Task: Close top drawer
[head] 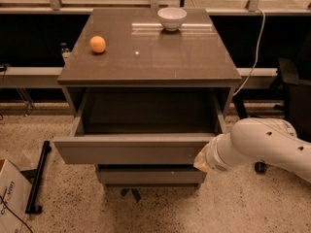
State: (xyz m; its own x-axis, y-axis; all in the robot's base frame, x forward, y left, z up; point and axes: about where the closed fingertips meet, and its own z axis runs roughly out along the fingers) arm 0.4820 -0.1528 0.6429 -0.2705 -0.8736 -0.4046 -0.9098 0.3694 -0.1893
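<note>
The top drawer (129, 152) of the grey-brown cabinet (146, 57) stands partly open, its plain front panel pulled out toward me and its inside dark and empty as far as I can see. My gripper (202, 160) is at the end of the white arm (262, 142), pressed against the right end of the drawer's front panel. The arm hides little of the gripper.
An orange (97, 44) and a white bowl (172, 18) sit on the cabinet top. A lower drawer front (150, 175) shows below. A black bar (38, 176) and a cardboard box (9, 198) lie on the floor at left. A cable (255, 52) and dark chair (294, 89) are at right.
</note>
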